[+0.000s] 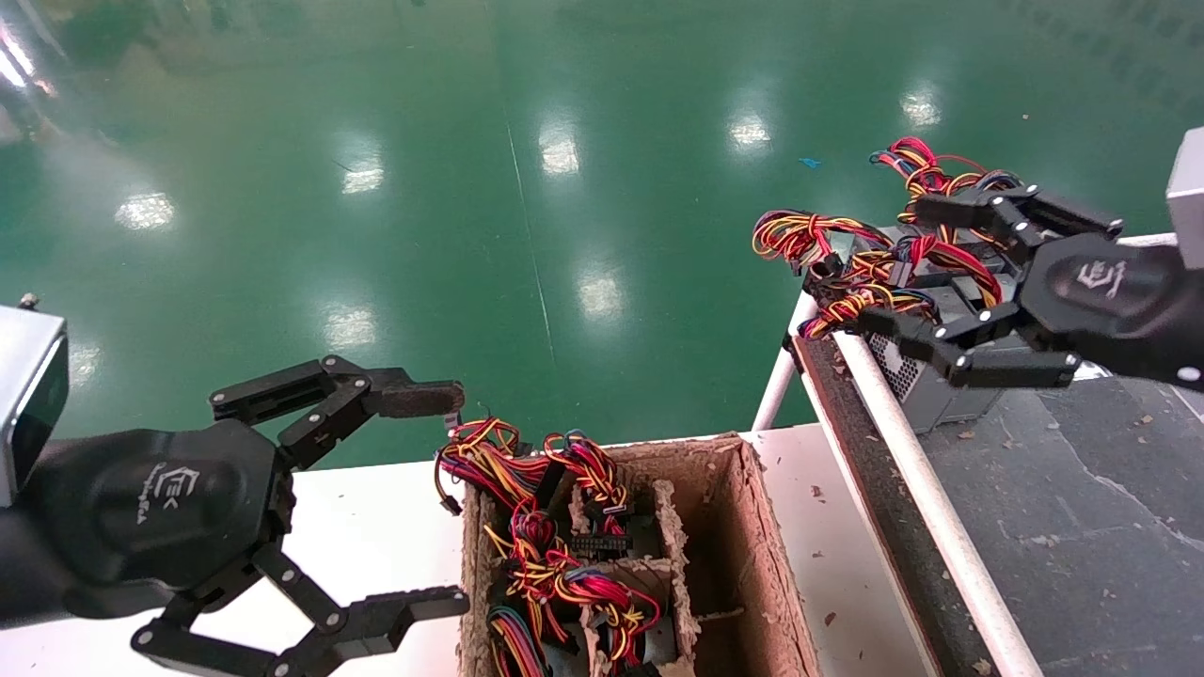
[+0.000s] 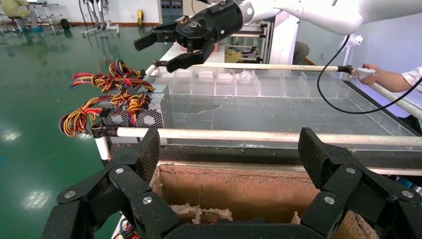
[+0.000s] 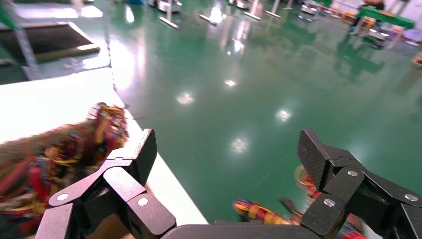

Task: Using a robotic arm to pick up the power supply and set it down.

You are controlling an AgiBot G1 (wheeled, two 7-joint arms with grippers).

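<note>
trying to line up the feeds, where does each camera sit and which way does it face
Head view: on the robot's head, looking down over cardboard box and green floor; both hands show, left hand and right hand.
Left wrist view: behind the open left hand, facing the power supplies and right hand.
Right wrist view: behind the open right hand, facing floor.
Head and left wrist share the power supplies.

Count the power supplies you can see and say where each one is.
At least 2: the power supplies side by side on the conveyor corner under the open right gripper. The cardboard box holds wire bundles; more units may be hidden.
</note>
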